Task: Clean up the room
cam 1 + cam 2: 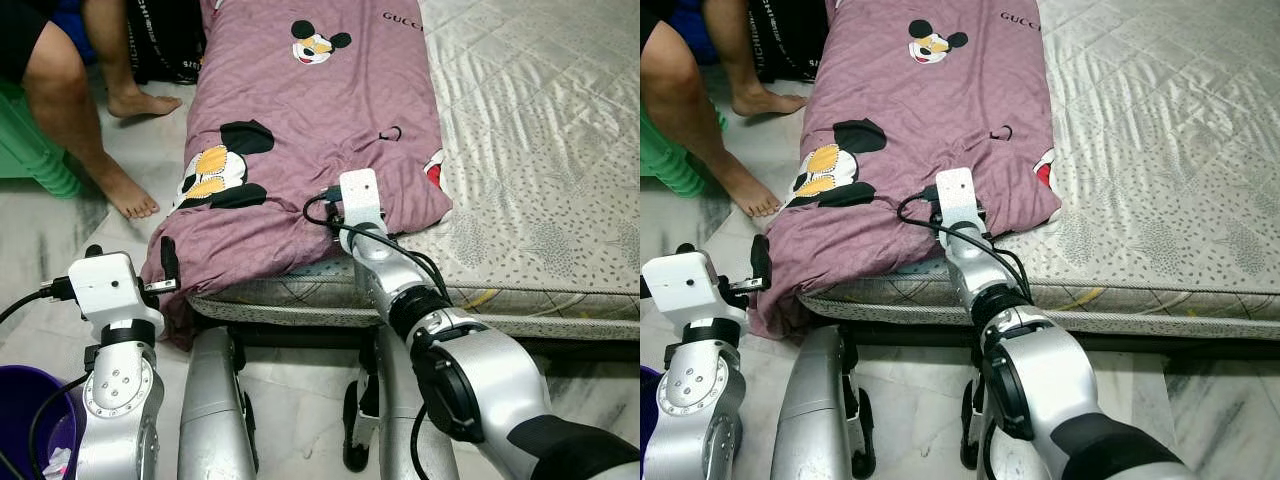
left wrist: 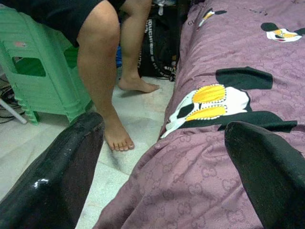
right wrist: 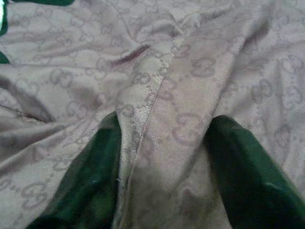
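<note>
Mauve blanket (image 1: 300, 130) across quilted mattress (image 1: 540, 150), marble floor (image 1: 150, 150) alongside.

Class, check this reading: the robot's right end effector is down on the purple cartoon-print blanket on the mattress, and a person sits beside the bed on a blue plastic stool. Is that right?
One detail is wrong: the stool is green, not blue, as the left wrist view shows. The rest holds: the right end effector presses into the purple blanket on the mattress, with the person seated beside the bed.

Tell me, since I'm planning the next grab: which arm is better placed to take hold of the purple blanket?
Right. Its end effector already straddles a fold of the blanket on the bed. The left end effector is open near the hanging corner, not on cloth.
</note>
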`<state>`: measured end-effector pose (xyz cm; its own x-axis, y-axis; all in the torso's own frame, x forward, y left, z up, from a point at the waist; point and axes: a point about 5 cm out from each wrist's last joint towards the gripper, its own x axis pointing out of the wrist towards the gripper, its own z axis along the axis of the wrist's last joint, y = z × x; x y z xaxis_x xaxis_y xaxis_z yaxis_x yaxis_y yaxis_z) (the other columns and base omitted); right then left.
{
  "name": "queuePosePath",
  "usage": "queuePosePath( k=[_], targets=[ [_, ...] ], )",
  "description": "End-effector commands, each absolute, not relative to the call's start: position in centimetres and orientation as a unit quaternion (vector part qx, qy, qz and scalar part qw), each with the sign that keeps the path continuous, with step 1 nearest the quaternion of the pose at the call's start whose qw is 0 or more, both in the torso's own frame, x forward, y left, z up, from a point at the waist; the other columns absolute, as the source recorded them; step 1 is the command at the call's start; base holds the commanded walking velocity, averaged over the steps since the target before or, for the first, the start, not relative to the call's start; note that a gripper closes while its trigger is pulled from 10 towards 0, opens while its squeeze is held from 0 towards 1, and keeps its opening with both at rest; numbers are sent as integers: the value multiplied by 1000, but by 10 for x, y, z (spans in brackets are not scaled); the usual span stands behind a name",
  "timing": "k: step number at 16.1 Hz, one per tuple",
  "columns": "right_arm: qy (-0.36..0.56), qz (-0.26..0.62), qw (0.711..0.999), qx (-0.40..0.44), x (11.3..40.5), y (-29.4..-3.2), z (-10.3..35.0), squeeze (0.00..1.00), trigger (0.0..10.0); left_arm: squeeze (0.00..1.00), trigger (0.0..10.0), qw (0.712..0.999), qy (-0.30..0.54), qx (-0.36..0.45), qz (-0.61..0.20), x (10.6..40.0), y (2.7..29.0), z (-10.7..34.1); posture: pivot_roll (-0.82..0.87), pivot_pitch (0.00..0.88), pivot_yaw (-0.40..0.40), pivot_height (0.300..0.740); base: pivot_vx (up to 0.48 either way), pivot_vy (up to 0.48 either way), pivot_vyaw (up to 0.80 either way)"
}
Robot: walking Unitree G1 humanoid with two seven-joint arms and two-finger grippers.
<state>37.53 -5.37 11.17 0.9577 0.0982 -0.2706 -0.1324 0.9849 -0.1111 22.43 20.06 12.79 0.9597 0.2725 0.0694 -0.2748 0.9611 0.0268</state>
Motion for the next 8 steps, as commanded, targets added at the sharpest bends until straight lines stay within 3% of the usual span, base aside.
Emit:
queuePosePath(
  k=[1, 8],
  targets=[
    [171, 45, 983, -44, 370, -61, 98, 0, 0, 0, 10000, 989, -22, 23, 143, 224, 202, 124, 201, 206, -56, 557, 0, 0, 0],
    [227, 23, 972, 50, 364, -74, 80, 0, 0, 0, 10000, 989, -25, 21, 143, 231, 203, 125, 187, 197, -47, 557, 0, 0, 0]
  ],
)
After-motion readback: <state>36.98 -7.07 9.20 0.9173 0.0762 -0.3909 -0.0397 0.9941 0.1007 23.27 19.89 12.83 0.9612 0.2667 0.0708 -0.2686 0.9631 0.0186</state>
